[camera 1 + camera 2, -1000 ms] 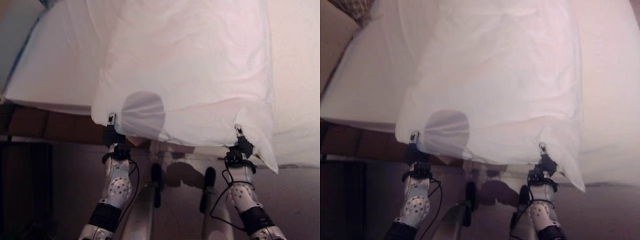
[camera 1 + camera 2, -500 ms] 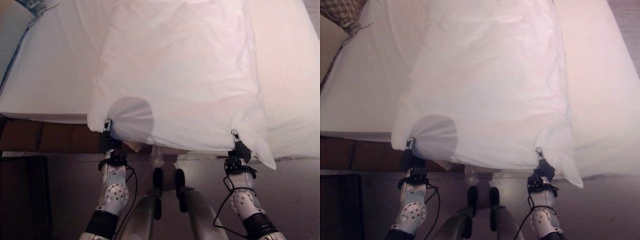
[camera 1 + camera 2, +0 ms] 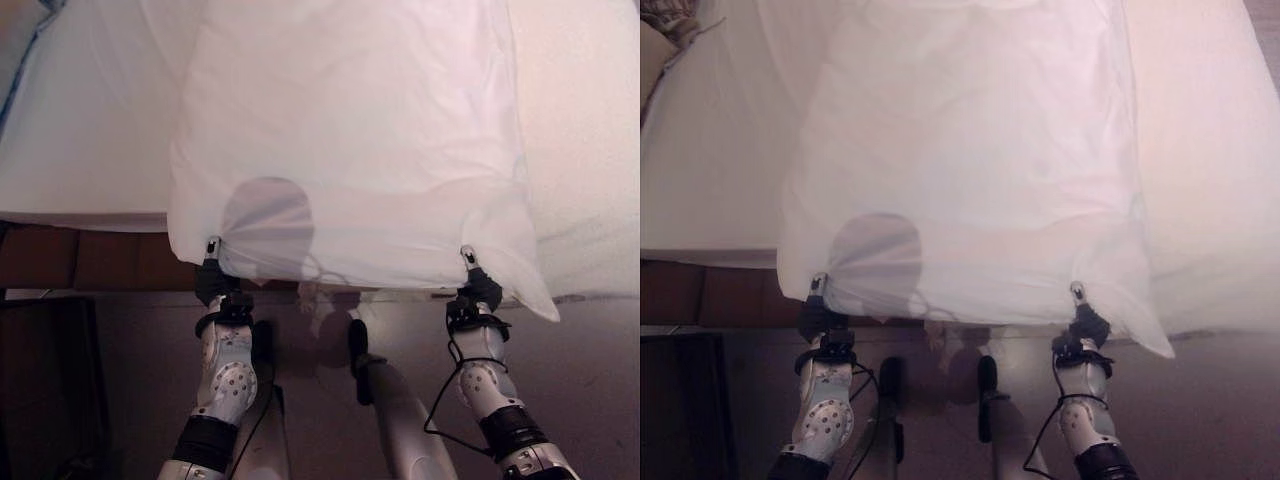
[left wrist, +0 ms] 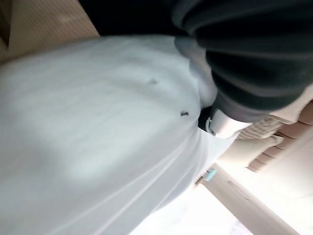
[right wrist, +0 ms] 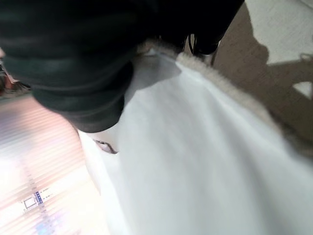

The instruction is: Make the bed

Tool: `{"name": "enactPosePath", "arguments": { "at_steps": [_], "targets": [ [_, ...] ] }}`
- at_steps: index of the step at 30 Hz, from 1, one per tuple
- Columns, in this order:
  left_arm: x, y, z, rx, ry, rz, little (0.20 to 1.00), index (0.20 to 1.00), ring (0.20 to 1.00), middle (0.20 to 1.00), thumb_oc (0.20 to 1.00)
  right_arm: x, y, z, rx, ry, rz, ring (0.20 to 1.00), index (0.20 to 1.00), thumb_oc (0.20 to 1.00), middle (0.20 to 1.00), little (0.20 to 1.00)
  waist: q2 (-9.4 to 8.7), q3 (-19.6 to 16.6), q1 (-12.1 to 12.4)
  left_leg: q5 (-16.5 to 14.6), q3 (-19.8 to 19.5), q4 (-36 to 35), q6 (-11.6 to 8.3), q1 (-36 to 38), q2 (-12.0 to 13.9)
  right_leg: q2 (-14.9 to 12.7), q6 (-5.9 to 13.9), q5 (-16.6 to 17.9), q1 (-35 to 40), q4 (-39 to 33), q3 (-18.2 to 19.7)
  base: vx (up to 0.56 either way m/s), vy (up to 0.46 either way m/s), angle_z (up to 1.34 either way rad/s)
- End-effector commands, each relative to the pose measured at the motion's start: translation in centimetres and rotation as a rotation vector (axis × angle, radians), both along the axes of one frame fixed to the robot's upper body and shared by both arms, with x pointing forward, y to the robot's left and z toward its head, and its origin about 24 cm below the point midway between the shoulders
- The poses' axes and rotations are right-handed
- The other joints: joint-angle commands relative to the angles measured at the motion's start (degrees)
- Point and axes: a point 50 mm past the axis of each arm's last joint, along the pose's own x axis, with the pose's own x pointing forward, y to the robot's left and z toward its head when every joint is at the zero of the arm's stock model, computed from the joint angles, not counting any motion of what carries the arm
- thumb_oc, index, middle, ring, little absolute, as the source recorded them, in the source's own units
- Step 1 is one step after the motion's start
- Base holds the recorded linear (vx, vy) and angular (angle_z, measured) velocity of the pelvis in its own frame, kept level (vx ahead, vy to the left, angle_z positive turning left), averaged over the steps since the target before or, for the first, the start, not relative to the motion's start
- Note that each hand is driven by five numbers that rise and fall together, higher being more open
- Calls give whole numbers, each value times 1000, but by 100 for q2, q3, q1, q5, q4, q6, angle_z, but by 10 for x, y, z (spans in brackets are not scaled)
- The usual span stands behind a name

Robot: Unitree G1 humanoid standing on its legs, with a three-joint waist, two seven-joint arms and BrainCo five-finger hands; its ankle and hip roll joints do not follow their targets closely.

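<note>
White sheet (image 3: 350,150) is stretched over the bed (image 3: 90,150), near hem hanging just past the bed's near edge. It's held at two points on that hem, well apart, so the cloth stays taut and flat between them. Judgement: that spread is what keeps the hem straight for laying or pulling it square to the edge.

Left robot hand (image 3: 213,275) sits at the hem's left corner, near the bed's near-left part. Cloth gathers into a pucker right at the robot hand, creases fanning out from it. It's clenched on the sheet, with the fingertips showing on the fabric. Left wrist view: dark cover up against white cloth, one silver finger bit showing.

Right robot hand (image 3: 477,285) is at the hem's right side, same pucker pattern, with a loose flap of sheet drooping past it toward the floor (image 3: 600,380). Fingers hidden under cloth there, can't tell how far closed. Right wrist view: cover plus cloth and a fuzzy beige hem edge.

Sheet covers the mid strip only; bare mattress (image 3: 1210,150) shows both sides.
</note>
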Motion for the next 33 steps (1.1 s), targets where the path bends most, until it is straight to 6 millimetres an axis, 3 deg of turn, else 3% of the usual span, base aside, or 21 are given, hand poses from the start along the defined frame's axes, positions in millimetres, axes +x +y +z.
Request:
{"name": "enactPosePath", "arguments": {
  "at_steps": [1, 5, 9, 10, 11, 13, 15, 16, 17, 18, 21, 23, 24, 25, 26, 27, 28, 33],
  "targets": [
    [-15, 50, 19, 75, -69, 283, 200, 200, 200, 200, 200, -13, -36, 0, 8, -2, -222, 200, 200, 200, 200, 200, -40, -260, 82, 8, 243, 106, 274, -167, -517, -342, 874, 720, 337, -1135, 428, 9, 395, 16],
    [-20, 56, 11, 43, -36, 308, 200, 200, 200, 200, 200, -17, -35, -10, 61, 28, -229, 200, 200, 200, 200, 200, -71, -234, 105, -216, 355, 428, 365, -245, -700, -512, 950, 829, 526, -1360, 484, 36, 212, 4],
    [-30, 65, -8, 59, 56, 328, 200, 200, 200, 200, 200, -29, -36, -31, 59, 107, -205, 200, 200, 200, 200, 200, -101, -241, 128, -292, 390, 480, 420, -226, -791, -627, 1011, 978, 647, -1576, 502, 38, 123, -1],
    [-35, 69, -23, 60, 123, 336, 200, 200, 200, 200, 200, -37, -36, -47, 70, 174, -193, 200, 200, 200, 200, 200, -125, -236, 136, -300, 418, 497, 434, -229, -819, -660, 1026, 1033, 677, -1661, 517, 25, 73, -5],
    [-35, 69, -23, 60, 123, 336, 200, 200, 200, 200, 200, -37, -36, -48, 71, 174, -192, 200, 200, 200, 200, 200, -126, -238, 137, -301, 420, 497, 434, -228, -818, -660, 1026, 1035, 678, -1664, 519, 17, 66, -6],
    [-41, 70, -47, 71, 232, 315, 200, 200, 200, 200, 200, -49, -35, -73, 50, 298, -152, 200, 200, 200, 200, 200, -167, -221, 143, -298, 427, 495, 445, -228, -833, -689, 1033, 1091, 697, -1720, 532, 6, 29, -9],
    [-44, 71, -56, 61, 273, 318, 200, 200, 200, 200, 200, -54, -34, -81, 47, 336, -136, 200, 200, 200, 200, 200, -180, -219, 145, -294, 429, 479, 450, -223, -835, -694, 1032, 1098, 704, -1750, 532, 7, 8, -8],
    [-52, 70, -85, 69, 422, 310, 200, 200, 200, 200, 200, -70, -35, -104, 49, 456, -144, 200, 200, 200, 200, 200, -211, -205, 148, -296, 428, 452, 454, -186, -830, -702, 1038, 1102, 736, -1777, 512, 9, -2, -5],
    [-55, 67, -101, 28, 489, 309, 200, 200, 200, 200, 200, -79, -34, -118, 72, 531, -142, 200, 200, 200, 200, 200, -213, -200, 150, -284, 429, 440, 452, -168, -829, -705, 1034, 1109, 742, -1769, 501, 0, 0, 0],
    [-55, 68, -101, 27, 488, 309, 200, 200, 200, 200, 200, -78, -34, -118, 72, 530, -142, 200, 200, 200, 200, 200, -216, -215, 148, -268, 431, 432, 453, -190, -832, -709, 1035, 1122, 718, -1774, 505, 0, 0, 0],
    [-74, 64, -152, 94, 783, 251, 200, 200, 200, 200, 200, -113, -33, -160, 26, 823, -68, 200, 200, 200, 200, 200, -207, -267, 143, -234, 403, 358, 438, -129, -836, -706, 1006, 1110, 754, -1788, 477, 0, 0, 0],
    [-78, 63, -159, 89, 820, 227, 200, 200, 200, 200, 200, -116, -34, -162, 25, 837, -67, 200, 200, 200, 200, 200, -193, -274, 131, -217, 385, 330, 431, -117, -831, -703, 997, 1105, 763, -1805, 468, 12, -25, 4],
    [-81, 63, -164, 116, 853, 205, 200, 200, 200, 200, 200, -120, -36, -165, 32, 856, -78, 454, 454, 454, 454, 454, -187, -287, 119, -213, 374, 307, 432, -101, -828, -703, 996, 1101, 773, -1822, 468, 17, -25, 4],
    [-85, 60, -170, 113, 876, 169, 200, 200, 200, 200, 200, -124, -39, -167, 34, 875, -88, 539, 539, 539, 539, 539, -173, -297, 109, -201, 372, 299, 429, -90, -824, -703, 994, 1101, 780, -1825, 464, 0, 0, 0],
    [-90, 59, -176, 123, 901, 132, 492, 492, 492, 492, 492, -127, -39, -169, 38, 886, -85, 925, 925, 925, 925, 925, -163, -310, 100, -201, 369, 277, 430, -69, -820, -699, 993, 1097, 790, -1830, 460, 0, 0, 0],
    [-93, 59, -179, 147, 922, 115, 928, 928, 928, 928, 928, -129, -40, -170, 32, 899, -81, 1000, 1000, 1000, 1000, 1000, -149, -321, 93, -200, 368, 269, 430, -53, -816, -697, 991, 1094, 794, -1826, 452, 19, -14, 3],
    [-97, 58, -182, 125, 939, 115, 1000, 1000, 1000, 1000, 1000, -129, -40, -170, 13, 910, -64, 1000, 1000, 1000, 1000, 1000, -135, -327, 88, -200, 367, 261, 427, -36, -820, -695, 987, 1095, 791, -1810, 443, 0, 0, 0],
    [-110, 57, -193, 236, 1040, 22, 1000, 1000, 1000, 1000, 1000, -128, -35, -173, -119, 983, 69, 1000, 1000, 1000, 1000, 1000, -87, -379, 93, -178, 357, 185, 418, 66, -813, -706, 1003, 1089, 839, -1786, 385, 5, -2, -1]
  ]
}}
